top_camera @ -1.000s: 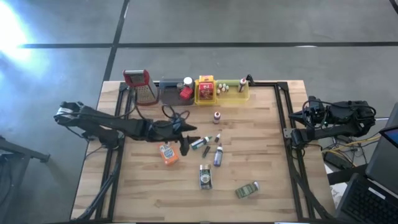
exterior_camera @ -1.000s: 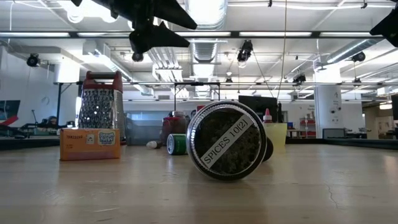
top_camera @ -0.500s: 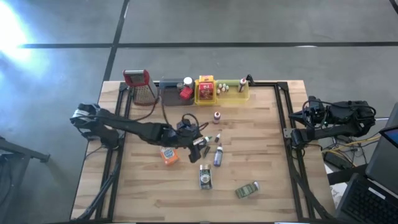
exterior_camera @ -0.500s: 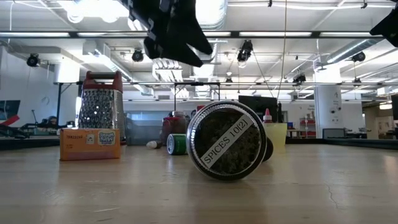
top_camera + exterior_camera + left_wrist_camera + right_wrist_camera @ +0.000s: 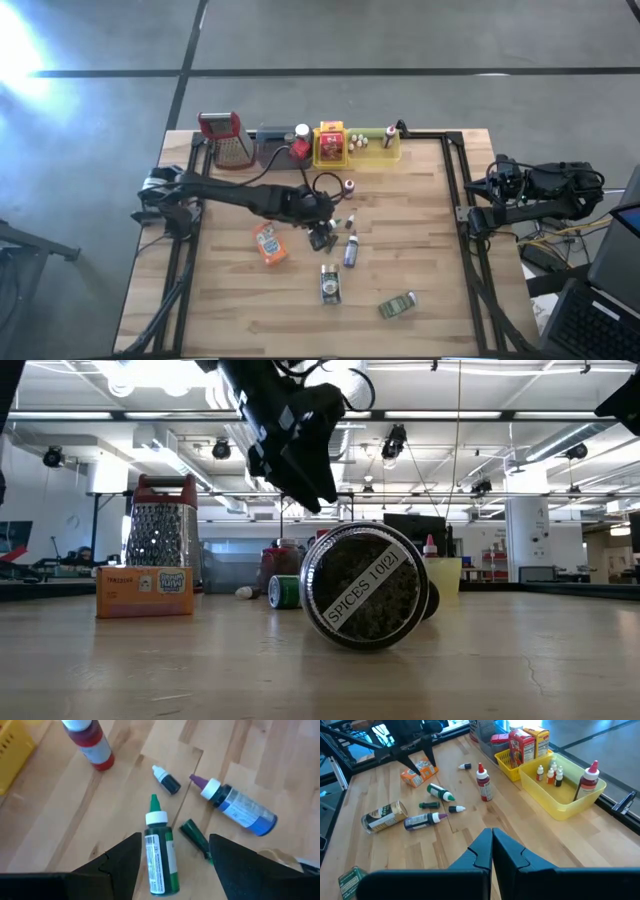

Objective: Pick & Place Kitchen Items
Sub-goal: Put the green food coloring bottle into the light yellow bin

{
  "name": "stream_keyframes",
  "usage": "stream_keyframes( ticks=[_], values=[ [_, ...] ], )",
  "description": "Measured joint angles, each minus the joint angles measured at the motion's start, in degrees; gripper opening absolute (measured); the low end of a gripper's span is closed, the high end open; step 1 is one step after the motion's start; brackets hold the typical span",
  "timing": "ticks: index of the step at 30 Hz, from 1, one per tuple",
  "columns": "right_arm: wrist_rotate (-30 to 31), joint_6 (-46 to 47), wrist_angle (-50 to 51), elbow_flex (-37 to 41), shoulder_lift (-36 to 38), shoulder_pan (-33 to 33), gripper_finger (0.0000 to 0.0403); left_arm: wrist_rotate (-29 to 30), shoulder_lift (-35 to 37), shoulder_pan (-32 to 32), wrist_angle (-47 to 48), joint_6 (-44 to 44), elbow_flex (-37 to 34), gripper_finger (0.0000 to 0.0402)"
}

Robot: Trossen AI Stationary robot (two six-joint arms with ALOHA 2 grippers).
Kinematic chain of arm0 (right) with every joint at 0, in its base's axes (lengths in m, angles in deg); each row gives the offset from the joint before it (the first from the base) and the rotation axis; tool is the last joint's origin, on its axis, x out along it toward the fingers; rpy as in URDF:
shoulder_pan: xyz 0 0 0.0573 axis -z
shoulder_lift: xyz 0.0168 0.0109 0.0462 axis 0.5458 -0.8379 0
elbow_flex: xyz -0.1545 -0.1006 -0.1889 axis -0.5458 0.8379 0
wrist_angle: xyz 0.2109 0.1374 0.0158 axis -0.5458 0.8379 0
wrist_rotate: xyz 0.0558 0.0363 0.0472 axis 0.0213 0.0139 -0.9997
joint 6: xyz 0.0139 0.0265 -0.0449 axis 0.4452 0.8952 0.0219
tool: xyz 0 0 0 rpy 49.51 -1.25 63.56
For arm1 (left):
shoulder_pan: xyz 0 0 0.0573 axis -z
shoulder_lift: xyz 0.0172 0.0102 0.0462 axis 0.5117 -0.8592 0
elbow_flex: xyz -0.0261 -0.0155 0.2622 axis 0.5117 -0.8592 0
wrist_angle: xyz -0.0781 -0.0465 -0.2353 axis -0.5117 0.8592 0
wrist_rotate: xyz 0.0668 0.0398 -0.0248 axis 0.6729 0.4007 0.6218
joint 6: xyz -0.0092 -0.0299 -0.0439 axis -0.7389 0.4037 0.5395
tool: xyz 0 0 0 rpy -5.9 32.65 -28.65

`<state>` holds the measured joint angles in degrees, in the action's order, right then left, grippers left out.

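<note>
At table's far edge, yellow tray (image 5: 580,802) holding tiny bottles (image 5: 551,774), left tool (image 5: 172,852) open above green bottle (image 5: 160,860), right tool (image 5: 492,842) closed.

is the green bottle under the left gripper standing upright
No, the green bottle lies on its side on the table, below the open fingers of the left gripper.

**Colours on the worktop**

Pale wood-grain worktop (image 5: 420,200), dark-framed. In the left wrist view there's a green bottle (image 5: 160,855) with a green cap and white label, a blue bottle (image 5: 240,807) capped white with a purple tip, a red bottle (image 5: 92,742) capped white, a tiny dark bottle (image 5: 167,780) with a white tip. Orange packet (image 5: 268,244) from above. Yellow tray (image 5: 560,790), red-and-yellow boxes (image 5: 527,742) beside it. Grater (image 5: 160,535) silver, perforated, red-topped. Black left pincer (image 5: 172,860).
</note>
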<state>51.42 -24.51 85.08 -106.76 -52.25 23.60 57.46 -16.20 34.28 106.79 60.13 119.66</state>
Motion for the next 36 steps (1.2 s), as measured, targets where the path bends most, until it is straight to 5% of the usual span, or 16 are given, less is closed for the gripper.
stream_keyframes(
  ticks=[9,18,27,36],
  values=[
    [0.0,0.0,0.0,0.0,0.0,0.0,0.0008,-0.2,-0.5,-0.1,-0.6,4.2,-0.6,0.0238],
    [0.0,0.0,0.0,0.0,0.0,0.0,0.0008,-0.7,-3.5,3.7,-2.9,17.2,-0.7,0.0238],
    [0.0,0.0,0.0,0.0,0.0,0.0,0.0008,14.7,-5.5,10.7,-4.1,21.7,-0.7,0.0216],
    [0.0,0.0,0.0,0.0,0.0,0.0,0.0008,12.2,-6.7,9.6,-6.2,28.6,-0.7,0.021]
  ],
)
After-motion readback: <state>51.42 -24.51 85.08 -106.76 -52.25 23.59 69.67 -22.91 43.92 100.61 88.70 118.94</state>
